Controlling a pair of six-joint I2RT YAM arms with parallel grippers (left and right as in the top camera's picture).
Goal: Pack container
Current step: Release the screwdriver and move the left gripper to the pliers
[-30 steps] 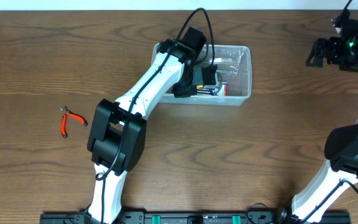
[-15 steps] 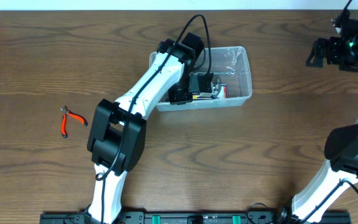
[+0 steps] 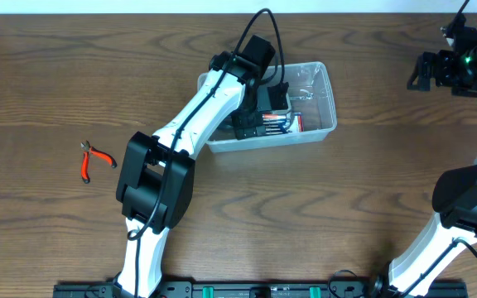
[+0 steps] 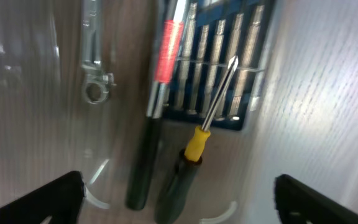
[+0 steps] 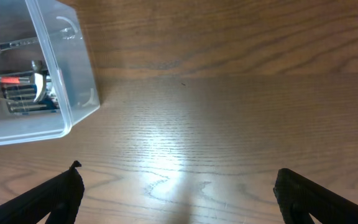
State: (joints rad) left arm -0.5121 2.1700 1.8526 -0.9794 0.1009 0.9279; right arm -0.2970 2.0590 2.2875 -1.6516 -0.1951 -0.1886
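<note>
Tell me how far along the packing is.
Done: wrench, screwdriver, bit case and a red-banded tool lie in the container. In hand: nothing; the left end effector hangs open over them. Left: the red pliers lie out on the table, far from the container.

Overhead: straight down, whole table (image 3: 48, 74). Left wrist: close, down inside container (image 4: 319, 74). Right wrist: farther back, same container at frame's left.

No lettering, label, brand or number can be read anywhere in these views.
</note>
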